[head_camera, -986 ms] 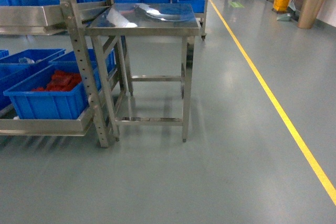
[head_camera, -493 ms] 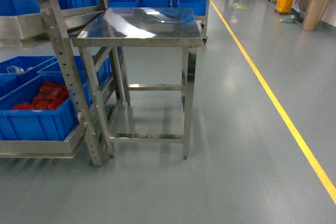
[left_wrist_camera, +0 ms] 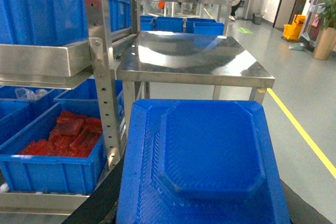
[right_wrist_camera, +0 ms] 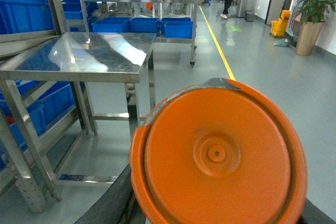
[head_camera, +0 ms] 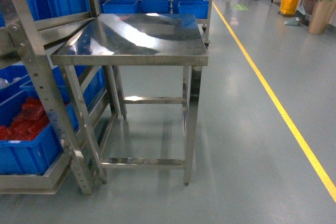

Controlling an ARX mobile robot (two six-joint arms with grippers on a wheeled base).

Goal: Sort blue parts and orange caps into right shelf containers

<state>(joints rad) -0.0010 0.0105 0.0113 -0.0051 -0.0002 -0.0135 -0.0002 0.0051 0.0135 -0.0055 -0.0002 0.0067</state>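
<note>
steel table (head_camera: pixel 131 38): polished stainless metal, mirror-bright top with streaked reflections; brushed, duller legs.
shelf (head_camera: pixel 39 85): stainless-steel uprights, satin sheen, perforated with small holes.
containers (head_camera: pixel 23 150): bright blue moulded plastic, smooth, slightly glossy walls.
red parts (left_wrist_camera: pixel 71 135): glossy red plastic in the near left bin.
blue part (left_wrist_camera: pixel 207 153): blue plastic, matt, smooth, plain faces.
orange cap (right_wrist_camera: pixel 218 156): orange plastic, smooth, soft sheen, scuffed at the far rim.
floor (head_camera: pixel 236 145): grey coated surface, smooth, semi-gloss; yellow painted line at right.
</note>
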